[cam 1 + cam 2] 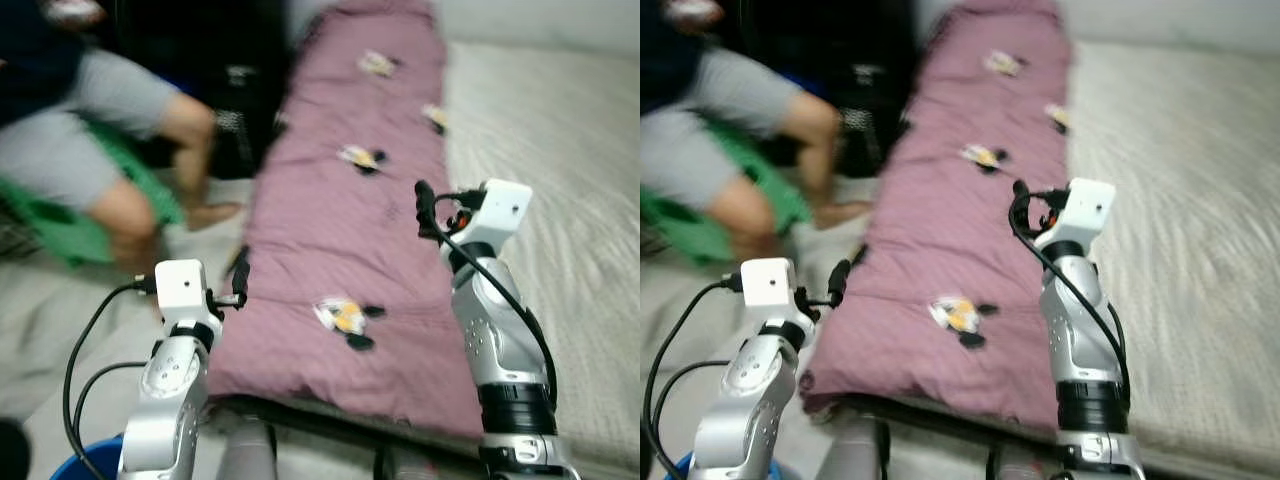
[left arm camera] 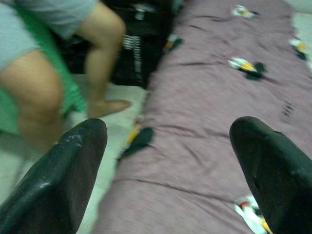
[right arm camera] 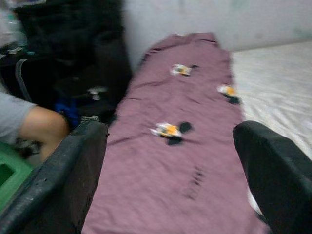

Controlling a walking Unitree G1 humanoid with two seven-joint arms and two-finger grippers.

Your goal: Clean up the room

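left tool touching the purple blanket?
Apart. In the left wrist view the left tool hangs open, with the purple blanket lying well beyond both fingers.

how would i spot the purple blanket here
Start at the wide whitish bed. The purple blanket lies in a long strip along its left edge, beside a seated person. It alone is mauve, dotted with small cartoon prints.

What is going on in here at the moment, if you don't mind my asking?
The robot faces a bed with a purple blanket spread along it. Both arms are raised over the blanket's near end, the left tool and right tool open and holding nothing. A person sits to the robot's left beside the bed.
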